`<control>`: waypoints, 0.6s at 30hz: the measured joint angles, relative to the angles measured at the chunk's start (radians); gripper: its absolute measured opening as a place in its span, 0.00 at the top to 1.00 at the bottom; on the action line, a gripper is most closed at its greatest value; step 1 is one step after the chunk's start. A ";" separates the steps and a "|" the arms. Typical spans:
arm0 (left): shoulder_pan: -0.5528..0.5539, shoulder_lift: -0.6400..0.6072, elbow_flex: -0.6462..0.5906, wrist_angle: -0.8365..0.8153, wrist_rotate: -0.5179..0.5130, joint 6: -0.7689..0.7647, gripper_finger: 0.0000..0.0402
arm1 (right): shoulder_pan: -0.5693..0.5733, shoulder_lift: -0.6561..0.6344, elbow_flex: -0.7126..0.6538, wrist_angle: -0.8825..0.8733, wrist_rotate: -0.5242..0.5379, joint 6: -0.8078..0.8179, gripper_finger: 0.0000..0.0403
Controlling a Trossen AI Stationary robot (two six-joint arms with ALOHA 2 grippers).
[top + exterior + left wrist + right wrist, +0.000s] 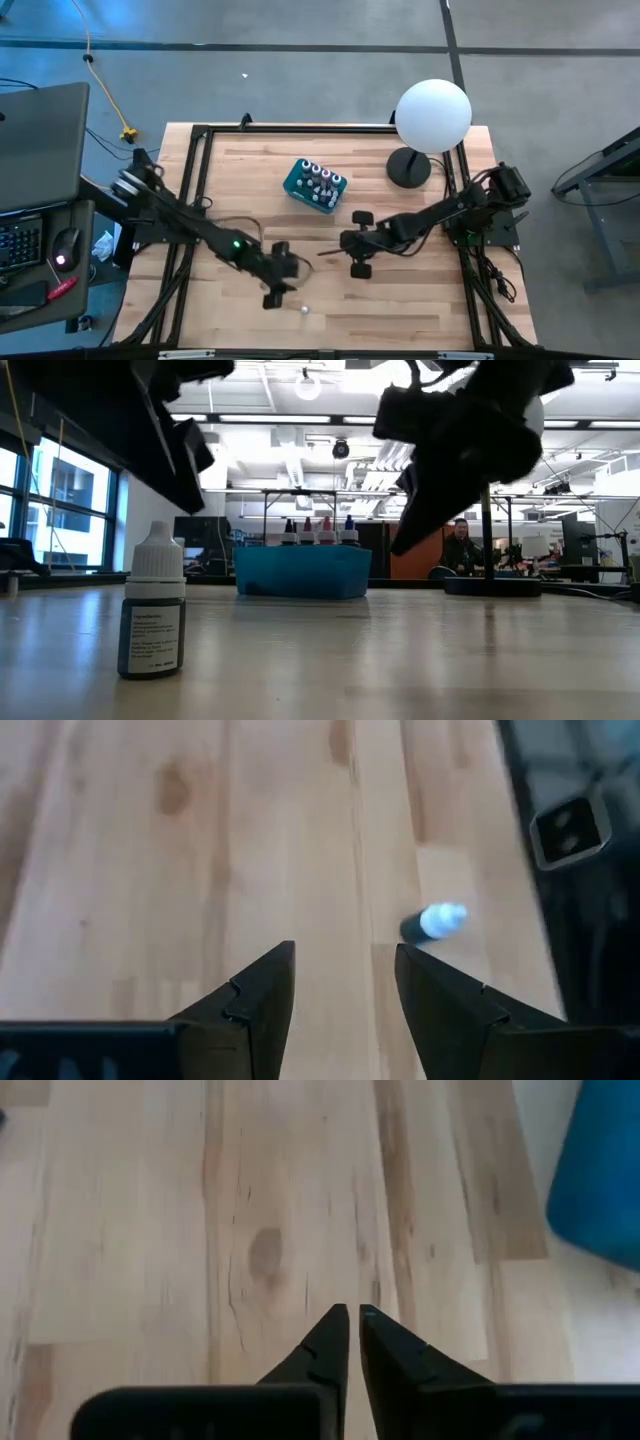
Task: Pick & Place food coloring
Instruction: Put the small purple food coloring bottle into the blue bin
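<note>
Food coloring bottles [320, 182] are standing upright, caps up, inside the teal box [297, 186] near the table's [420, 320] far middle, beside the white globe lamp [433, 115]. One dark bottle [153, 605] with a white cap is standing alone on the bare wood near the front edge. The left gripper [278, 280] is hovering just beside it, fingers [262, 995] parted and gripping nothing. The right gripper [358, 243] is hanging over open wood at mid-table, fingers [325, 1345] nearly touching and empty.

Wood table [400, 300]: teal box [300, 186], lamp base [408, 168], 1 dropper bottle [305, 310].
</note>
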 joint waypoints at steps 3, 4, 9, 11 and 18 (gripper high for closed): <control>-0.017 0.110 0.146 -0.148 -0.045 0.029 0.57 | 0.005 0.000 -0.032 0.024 -0.015 0.007 0.96; -0.024 0.141 0.186 -0.190 -0.065 0.029 0.57 | 0.008 0.000 -0.041 0.030 -0.019 0.019 0.97; -0.046 0.225 0.309 -0.215 -0.054 0.017 0.57 | 0.017 0.000 -0.073 0.044 -0.018 0.052 0.99; -0.053 0.235 0.334 -0.217 -0.012 0.005 0.57 | 0.020 0.000 -0.083 0.051 -0.018 0.052 0.99; -0.101 0.257 0.362 -0.215 -0.023 -0.009 0.57 | 0.027 0.000 -0.095 0.082 -0.017 0.052 0.99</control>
